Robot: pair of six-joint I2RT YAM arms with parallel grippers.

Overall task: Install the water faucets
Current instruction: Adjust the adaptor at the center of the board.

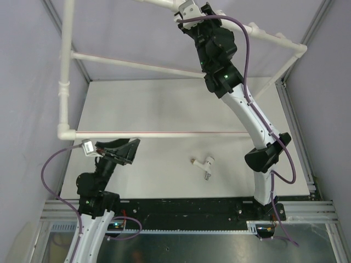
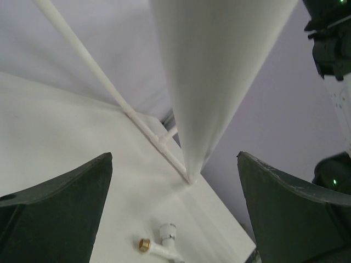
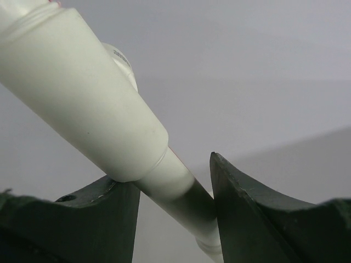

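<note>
Faucet (image 1: 204,164) lay loose on the table (image 1: 164,104), between the two arm bases and nearer the right one. It was well apart from both grippers and from the frame (image 1: 164,134). No faucet was seen fitted in any view.

Left gripper (image 1: 131,152) stood fully open and empty, near the frame's front rail. In its wrist view the rail ran close by between the spread fingers, with no contact evident. The faucet showed lower in that view with its brass end exposed.

Right gripper (image 3: 173,178) was raised to the far top rail. Its jaws were closed on the pipe just below a coupling (image 3: 93,109), with both fingers touching it.

Assessment: the step in hand appeared to be taking hold of the frame's front rail with the left arm while the right steadied the frame.

Recommendations:
- Centre the front rail between the left fingers before closing.
- If collecting the faucet later, come down over its white body, not its knob or spout, and leave the brass thread free.
- Centre the jaws before closing, since a small light part on a smooth table would likely skid if nudged by one finger.
- Offer the thread square to its socket to avoid cross-threading.
- Keep the right grip firm throughout.
</note>
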